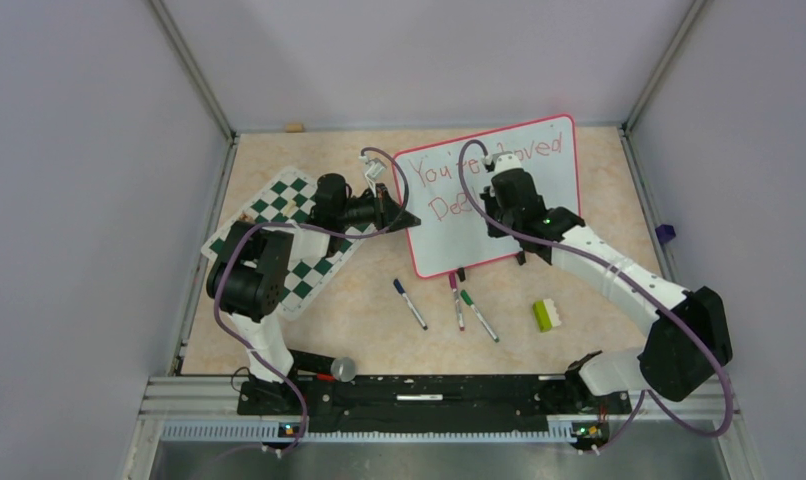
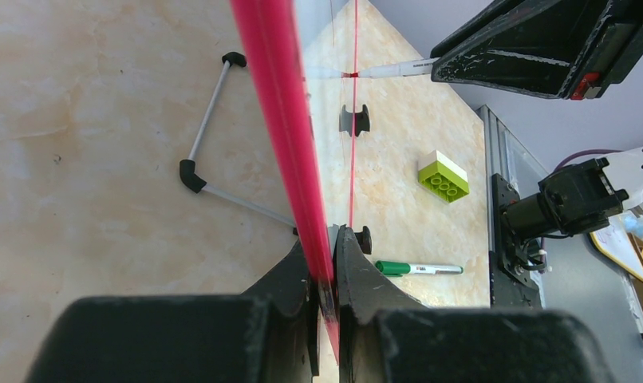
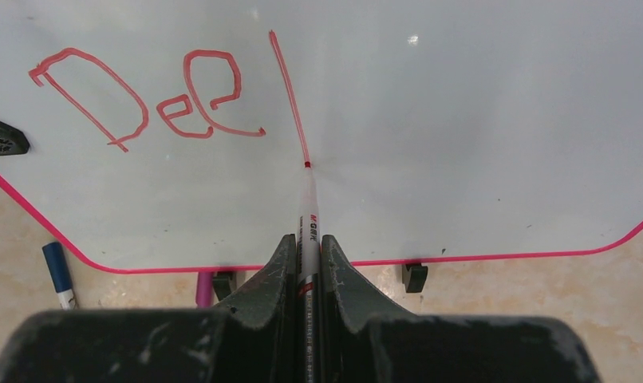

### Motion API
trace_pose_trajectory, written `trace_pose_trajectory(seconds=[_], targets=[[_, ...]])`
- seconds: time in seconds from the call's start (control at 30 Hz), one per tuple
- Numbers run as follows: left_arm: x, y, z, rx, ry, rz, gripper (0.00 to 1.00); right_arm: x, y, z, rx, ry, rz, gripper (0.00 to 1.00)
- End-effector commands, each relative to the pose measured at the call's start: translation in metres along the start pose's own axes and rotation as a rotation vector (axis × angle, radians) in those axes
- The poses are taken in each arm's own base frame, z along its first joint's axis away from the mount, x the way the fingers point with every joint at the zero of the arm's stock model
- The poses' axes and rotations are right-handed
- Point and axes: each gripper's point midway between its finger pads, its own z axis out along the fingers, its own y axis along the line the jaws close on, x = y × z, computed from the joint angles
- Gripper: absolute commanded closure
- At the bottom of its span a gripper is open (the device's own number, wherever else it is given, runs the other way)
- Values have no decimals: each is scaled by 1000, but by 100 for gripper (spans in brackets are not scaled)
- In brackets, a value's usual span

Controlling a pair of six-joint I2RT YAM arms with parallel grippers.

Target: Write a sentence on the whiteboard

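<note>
The right gripper [image 3: 306, 246], clamped on the red marker [image 3: 309, 199], is wanting light tip pressure while the left gripper [image 2: 325, 255] is pinching the whiteboard [image 3: 462, 120] edge.

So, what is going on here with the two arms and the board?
The left gripper is clamped on the edge of the whiteboard, apparently to steady it. The right gripper holds a red marker with its tip on the board, at the bottom of a stroke after "De" on the second line. The red line above is partly hidden by the arm. A blue marker, a pink marker, a green marker and a green brick lie on the table.
</note>
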Motion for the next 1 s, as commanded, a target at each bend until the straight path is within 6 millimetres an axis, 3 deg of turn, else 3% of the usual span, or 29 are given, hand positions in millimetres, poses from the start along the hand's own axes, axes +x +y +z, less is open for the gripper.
trace_pose_trajectory(seconds=[0.0, 0.33, 0.97], targets=[[28, 18, 3, -44, 47, 128, 100, -46, 3, -20, -31, -118, 47, 100], [27, 18, 3, -45, 46, 130, 100, -79, 6, -22, -29, -174, 52, 100], [27, 18, 3, -48, 46, 131, 100, -83, 4, 0, 15, -174, 44, 100]])
